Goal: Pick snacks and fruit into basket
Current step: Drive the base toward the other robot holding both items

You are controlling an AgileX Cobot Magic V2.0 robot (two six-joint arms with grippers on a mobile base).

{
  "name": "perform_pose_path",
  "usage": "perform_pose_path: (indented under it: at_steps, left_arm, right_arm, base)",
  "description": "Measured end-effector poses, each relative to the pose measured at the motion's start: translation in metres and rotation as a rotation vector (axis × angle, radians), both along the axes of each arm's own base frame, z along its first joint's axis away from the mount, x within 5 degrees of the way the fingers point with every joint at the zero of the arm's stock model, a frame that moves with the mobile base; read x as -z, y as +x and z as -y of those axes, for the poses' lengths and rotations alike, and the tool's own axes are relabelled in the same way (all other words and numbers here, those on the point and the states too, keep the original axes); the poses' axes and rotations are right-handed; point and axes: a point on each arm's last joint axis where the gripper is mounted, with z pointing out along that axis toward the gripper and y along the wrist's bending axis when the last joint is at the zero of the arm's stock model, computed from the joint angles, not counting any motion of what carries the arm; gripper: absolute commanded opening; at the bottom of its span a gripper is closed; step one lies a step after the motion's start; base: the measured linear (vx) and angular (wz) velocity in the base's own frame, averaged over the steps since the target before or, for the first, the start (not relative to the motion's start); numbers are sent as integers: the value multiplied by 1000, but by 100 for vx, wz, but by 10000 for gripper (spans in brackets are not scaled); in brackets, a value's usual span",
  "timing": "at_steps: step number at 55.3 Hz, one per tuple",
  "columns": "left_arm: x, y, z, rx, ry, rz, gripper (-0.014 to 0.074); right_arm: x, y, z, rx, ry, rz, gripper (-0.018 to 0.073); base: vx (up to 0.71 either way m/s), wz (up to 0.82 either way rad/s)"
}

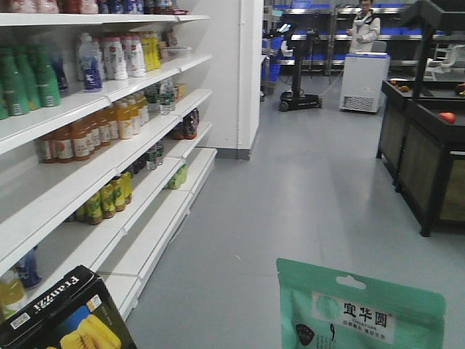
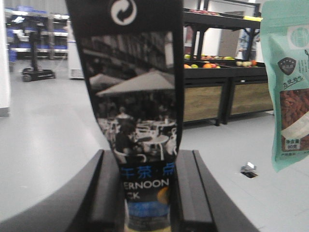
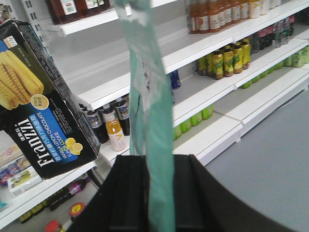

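Two snacks are held up in the air. The black box [image 2: 140, 96] with yellow biscuits printed on it stands between the fingers of my left gripper [image 2: 147, 159], which is shut on its lower end. It also shows low at the left in the front view as the black box [image 1: 62, 316]. The mint-green pouch [image 3: 152, 96] is seen edge-on in my right gripper [image 3: 157, 162], which is shut on it. The same pouch [image 1: 360, 309] sits low at the right in the front view. The basket is out of view. Fruit [image 2: 207, 64] lies on the produce stands at the right.
White shelves [image 1: 109, 123] full of drink bottles run along the left. Dark wooden produce stands [image 1: 429, 145] line the right. Grey floor [image 1: 290, 203] lies between them. At the back are a white cabinet [image 1: 365, 81], a wheeled stand [image 1: 298, 94] and a person [image 1: 363, 29].
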Motion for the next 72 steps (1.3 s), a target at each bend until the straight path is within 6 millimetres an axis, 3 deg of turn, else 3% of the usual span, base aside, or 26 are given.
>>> perform_pose_path:
  at_steps: [72]
  left_arm:
    - [0,0,0,0,0,0,0]
  right_arm:
    - [0,0,0,0,0,0,-9]
  base:
    - [31,-55]
